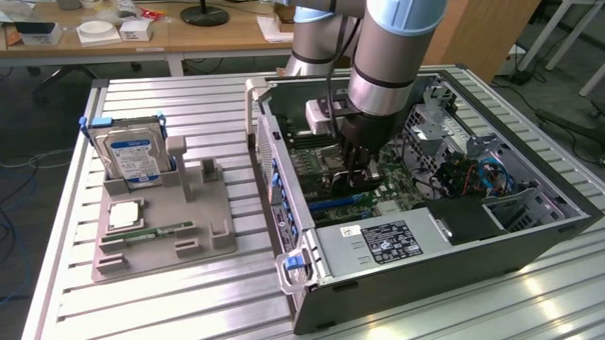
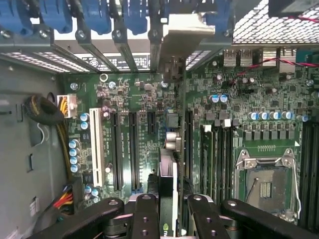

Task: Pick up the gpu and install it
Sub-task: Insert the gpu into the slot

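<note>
Wrist view: my jaws are closed partway on the gpu (image 2: 168,174). It stands on its edge over the board (image 2: 134,94), inside the case (image 1: 426,262). Picking up is done. I think it still needs pushing in.

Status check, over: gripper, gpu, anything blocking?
Gripper shut on gpu. Held inside the case, edge-on over the motherboard slots. Nothing seen between them.

Bright even light, glare on table (image 1: 534,287)
</note>
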Robot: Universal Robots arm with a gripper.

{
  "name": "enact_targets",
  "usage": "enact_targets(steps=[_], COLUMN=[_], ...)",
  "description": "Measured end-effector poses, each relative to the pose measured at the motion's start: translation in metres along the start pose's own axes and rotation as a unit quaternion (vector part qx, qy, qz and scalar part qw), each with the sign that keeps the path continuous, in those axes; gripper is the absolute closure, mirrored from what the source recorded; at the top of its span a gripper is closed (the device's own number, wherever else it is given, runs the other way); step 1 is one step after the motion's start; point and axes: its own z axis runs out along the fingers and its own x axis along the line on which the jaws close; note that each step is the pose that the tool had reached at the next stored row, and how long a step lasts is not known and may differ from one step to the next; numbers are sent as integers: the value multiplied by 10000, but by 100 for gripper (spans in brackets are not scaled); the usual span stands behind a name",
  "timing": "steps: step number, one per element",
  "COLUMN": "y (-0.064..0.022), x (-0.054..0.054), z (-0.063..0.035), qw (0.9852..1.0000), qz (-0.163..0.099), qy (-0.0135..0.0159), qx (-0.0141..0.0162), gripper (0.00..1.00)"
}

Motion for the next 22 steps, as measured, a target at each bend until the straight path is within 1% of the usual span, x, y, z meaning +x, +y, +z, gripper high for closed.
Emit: enact_targets(steps=[3,11,21,22], y=[20,34,34,33], x=[2,6,6,6], z=[25,117,118,119], qw=[10000,10000,10000,10000], qz=[0,0,0,0], qy=[0,0,1,1], qx=[0,0,-13,-23], gripper=[73,73,73,73])
